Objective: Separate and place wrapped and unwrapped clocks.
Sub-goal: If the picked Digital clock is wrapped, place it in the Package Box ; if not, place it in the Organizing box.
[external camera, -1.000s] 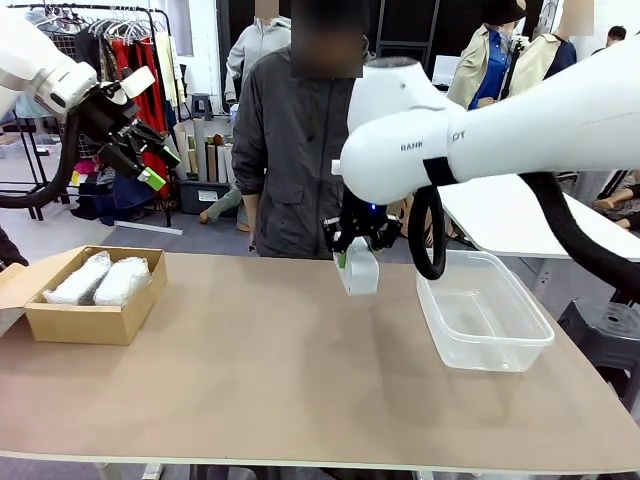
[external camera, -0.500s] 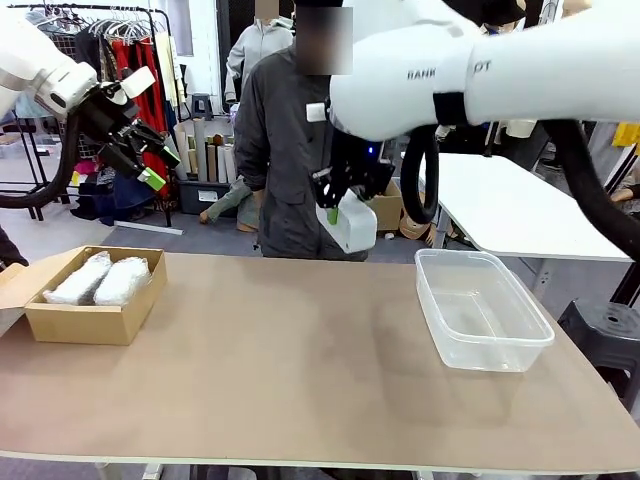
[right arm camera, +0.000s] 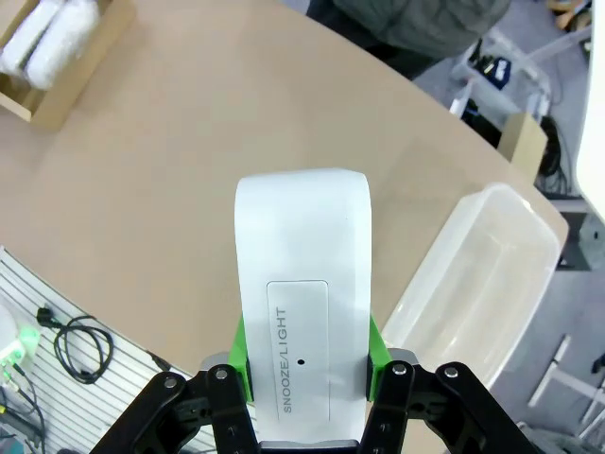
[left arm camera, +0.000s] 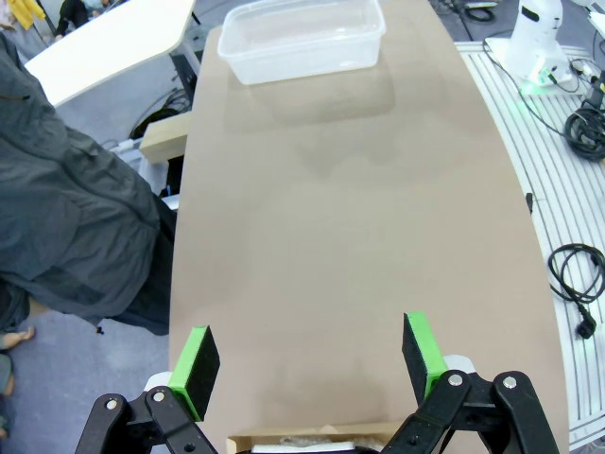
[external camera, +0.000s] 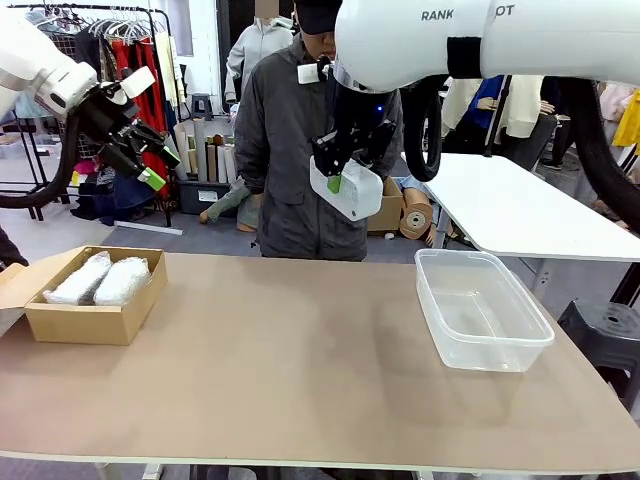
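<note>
Table: brown tabletop [external camera: 300,360] across the lower frame, person in a grey jacket [external camera: 285,150] behind it
Right gripper [external camera: 338,183]: upper middle, clamped on the bare white clock [external camera: 348,190] — held up in the air, "SNOOZE/LIGHT" readable in its wrist view
Left gripper [external camera: 150,165]: upper left, jaws spread wide, nothing in them
Cardboard box [external camera: 85,318]: lower left, both bubble-wrap bundles [external camera: 100,280] side by side inside
Clear tub [external camera: 480,310]: right of centre — looks bare inside

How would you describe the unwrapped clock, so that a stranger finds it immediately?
Start at the brown table and look above its far edge, where the right gripper is shut on a smooth white slab, the unwrapped clock. Unlike the two bubble-wrapped bundles in the cardboard box, it is bare, with "SNOOZE/LIGHT" printed on it.
</note>
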`<action>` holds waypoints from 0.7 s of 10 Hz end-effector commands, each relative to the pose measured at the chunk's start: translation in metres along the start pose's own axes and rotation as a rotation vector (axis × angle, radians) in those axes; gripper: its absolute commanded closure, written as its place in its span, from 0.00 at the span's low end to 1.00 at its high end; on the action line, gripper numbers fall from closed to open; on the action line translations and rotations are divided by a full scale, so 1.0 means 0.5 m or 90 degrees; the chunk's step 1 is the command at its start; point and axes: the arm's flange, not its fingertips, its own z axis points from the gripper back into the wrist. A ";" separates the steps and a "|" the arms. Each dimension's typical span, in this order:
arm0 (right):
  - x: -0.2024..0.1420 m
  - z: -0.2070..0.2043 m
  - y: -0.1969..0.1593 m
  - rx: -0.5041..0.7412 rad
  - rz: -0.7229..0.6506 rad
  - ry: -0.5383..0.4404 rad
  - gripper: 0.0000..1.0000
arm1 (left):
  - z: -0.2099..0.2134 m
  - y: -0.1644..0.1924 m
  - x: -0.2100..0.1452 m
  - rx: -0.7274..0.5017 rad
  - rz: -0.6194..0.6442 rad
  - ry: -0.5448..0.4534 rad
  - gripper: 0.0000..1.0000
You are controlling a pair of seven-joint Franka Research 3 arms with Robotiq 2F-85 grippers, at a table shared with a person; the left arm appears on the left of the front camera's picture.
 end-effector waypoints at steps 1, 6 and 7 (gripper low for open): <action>-0.002 0.001 0.008 0.001 0.005 0.002 1.00 | 0.003 -0.002 0.000 -0.001 0.002 0.009 0.00; -0.002 0.001 0.008 0.001 0.005 0.002 1.00 | 0.003 -0.002 0.000 -0.001 0.002 0.009 0.00; -0.002 0.001 0.008 0.001 0.005 0.002 1.00 | 0.003 -0.002 0.000 -0.001 0.002 0.009 0.00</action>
